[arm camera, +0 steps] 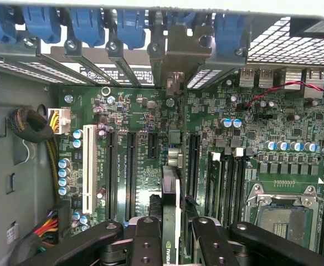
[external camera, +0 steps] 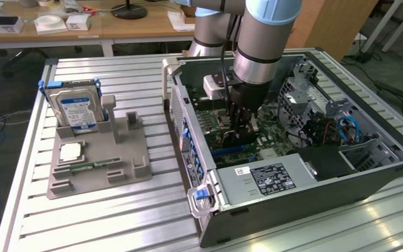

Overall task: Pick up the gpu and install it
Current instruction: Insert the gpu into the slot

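Fingers [arm camera: 149, 239] tight on gpu [arm camera: 170, 194], edge-on over motherboard slots [arm camera: 131, 166], cable bundle [arm camera: 31, 124] well aside

gripper [external camera: 241, 134]: centre of frame, down inside open computer case [external camera: 293, 197]
hard drive [external camera: 75, 107]: left, upright in grey holder [external camera: 121, 173]

Arm [external camera: 259, 55]: was silver-grey with a pale blue joint cap.
Claw [arm camera: 170, 244]: had black linked fingers [arm camera: 145, 241], round screws.

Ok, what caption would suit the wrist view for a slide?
The gripper holds the gpu edge-on over the motherboard and its slots.
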`<control>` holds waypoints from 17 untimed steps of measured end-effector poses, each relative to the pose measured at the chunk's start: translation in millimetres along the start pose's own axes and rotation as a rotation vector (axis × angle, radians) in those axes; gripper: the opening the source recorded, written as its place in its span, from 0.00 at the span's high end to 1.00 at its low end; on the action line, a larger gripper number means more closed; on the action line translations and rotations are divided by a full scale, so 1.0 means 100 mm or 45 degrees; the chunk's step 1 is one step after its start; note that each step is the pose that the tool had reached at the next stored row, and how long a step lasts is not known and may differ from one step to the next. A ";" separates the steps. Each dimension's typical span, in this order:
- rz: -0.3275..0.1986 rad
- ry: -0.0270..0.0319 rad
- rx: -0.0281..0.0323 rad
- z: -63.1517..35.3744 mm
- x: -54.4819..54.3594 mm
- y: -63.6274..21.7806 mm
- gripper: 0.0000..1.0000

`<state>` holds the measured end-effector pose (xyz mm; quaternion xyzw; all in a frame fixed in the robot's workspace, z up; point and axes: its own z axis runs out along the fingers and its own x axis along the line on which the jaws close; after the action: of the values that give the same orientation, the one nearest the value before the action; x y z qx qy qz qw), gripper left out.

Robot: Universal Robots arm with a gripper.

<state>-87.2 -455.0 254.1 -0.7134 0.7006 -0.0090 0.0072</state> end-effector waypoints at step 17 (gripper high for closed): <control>0.000 0.0043 -0.0002 0.078 0.00 0.002 0.74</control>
<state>-87.2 -455.0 246.3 -0.7135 0.7006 -0.0101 0.0059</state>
